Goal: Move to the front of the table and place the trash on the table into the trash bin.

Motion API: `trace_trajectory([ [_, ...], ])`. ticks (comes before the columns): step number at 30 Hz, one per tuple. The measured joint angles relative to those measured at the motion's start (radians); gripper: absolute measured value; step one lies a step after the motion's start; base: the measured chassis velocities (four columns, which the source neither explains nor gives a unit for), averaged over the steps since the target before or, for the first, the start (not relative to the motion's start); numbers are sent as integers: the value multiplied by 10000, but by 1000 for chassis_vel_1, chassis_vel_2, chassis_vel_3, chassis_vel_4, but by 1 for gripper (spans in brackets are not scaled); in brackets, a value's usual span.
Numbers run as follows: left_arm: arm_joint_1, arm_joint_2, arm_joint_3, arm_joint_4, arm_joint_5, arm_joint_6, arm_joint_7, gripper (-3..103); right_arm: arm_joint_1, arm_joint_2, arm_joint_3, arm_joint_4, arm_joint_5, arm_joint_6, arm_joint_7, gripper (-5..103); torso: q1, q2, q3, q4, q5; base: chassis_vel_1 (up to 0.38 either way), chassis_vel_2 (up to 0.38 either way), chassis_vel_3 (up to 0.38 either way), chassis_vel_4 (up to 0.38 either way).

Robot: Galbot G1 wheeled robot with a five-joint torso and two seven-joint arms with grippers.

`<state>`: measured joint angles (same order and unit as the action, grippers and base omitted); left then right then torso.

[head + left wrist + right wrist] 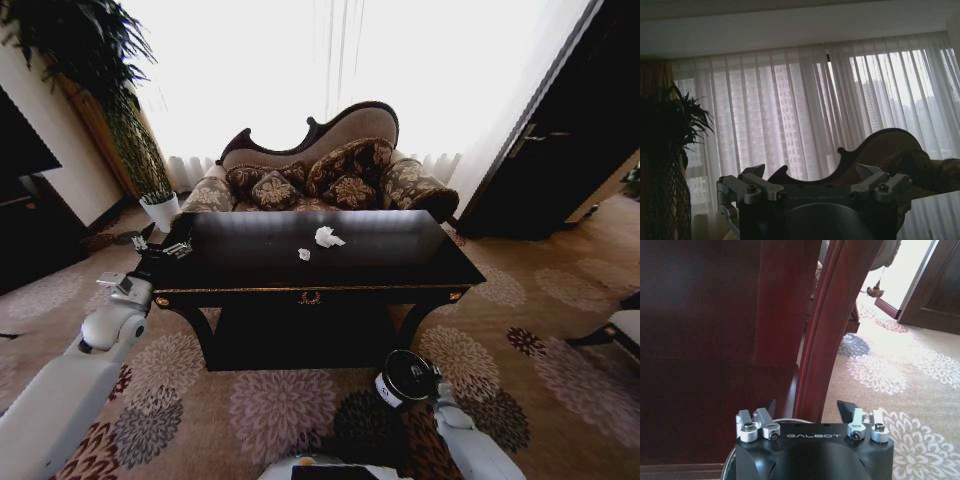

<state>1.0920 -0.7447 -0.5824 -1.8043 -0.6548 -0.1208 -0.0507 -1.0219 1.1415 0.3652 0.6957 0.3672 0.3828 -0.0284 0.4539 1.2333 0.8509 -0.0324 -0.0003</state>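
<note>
Carpet [270, 400] with large floral medallions covers the floor nearest the robot. Item one, near right: right gripper [432, 385], held low in front of the table beside its right curved leg; in the right wrist view its fingers [767, 407] stand spread apart, with the black trash bin [403, 377], white label on its side, just under them; whether they grip its rim cannot be told. Item two, near left: left gripper [178, 243], raised at the table's left edge, above the top; the left wrist view shows its fingers [756, 172] spread wide with nothing between them. Item three, centre: table [250, 260], glossy black, gold ornament at front centre, lower shelf beneath. Item four, on the table top, right of centre: trash, being one larger crumpled white paper wad [327, 237] toward the far side and one smaller white scrap [304, 254] just nearer and to its left, the two apart. Item five, far: patterned brown sofa [320, 175] with cushions, directly behind the table. Item six, far left: white plant pot [160, 210] on the floor. Item seven, farthest: sheer white curtains [330, 70] over bright windows.
</note>
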Motion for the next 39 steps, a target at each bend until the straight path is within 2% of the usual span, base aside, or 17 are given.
trace_trajectory([
  [1, 0, 0, 0, 0, 0, 0, 0, 100, -72, 43, 34, 103, 12, -9, 10, 70, 0, 0, 0, 0, -2, 0, 0, 0, 0],
  [4, 0, 0, 0, 0, 0, 0, 1, 100, -531, 392, 203, 804, 214, -111, 92, 88, 0, 0, 0, -1, 0, 0, 0, 0, 0],
  [5, 0, 0, 0, 0, 0, 0, 1, 100, -531, 392, 203, 804, 214, -111, 92, 88, 0, 0, 0, -1, 0, 0, 0, 0, 0],
  [7, 0, 0, 0, -1, 0, 0, 0, 100, -851, 658, 299, 1287, 235, -121, 127, 97, 0, 0, 0, -1, 2, 0, 0, 0, 0],
  [8, 0, 0, 0, 0, 0, 0, 0, 100, -1020, 813, 380, 1533, 164, -105, 149, 99, 0, 0, 0, 0, -1, 0, 0, 0, 0],
  [16, 0, 0, 0, 0, 0, 0, 0, 100, -2080, 1300, 690, 2910, -96, 160, 198, 100, -1, 1, 0, 0, 0, 0, 0, 0, 0],
  [27, 0, 0, 0, 0, 0, -1, 0, 100, -4241, 1718, 1283, 6720, 429, 113, 434, 100, -2, 0, -1, 0, 0, 0, 0, 0, 0],
  [39, 0, 0, 0, 0, 0, 0, 0, 100, -6042, 2388, 1980, 9847, 575, 81, 703, 100, -3, 0, -1, 0, 0, 0, 0, 0, 0],
])
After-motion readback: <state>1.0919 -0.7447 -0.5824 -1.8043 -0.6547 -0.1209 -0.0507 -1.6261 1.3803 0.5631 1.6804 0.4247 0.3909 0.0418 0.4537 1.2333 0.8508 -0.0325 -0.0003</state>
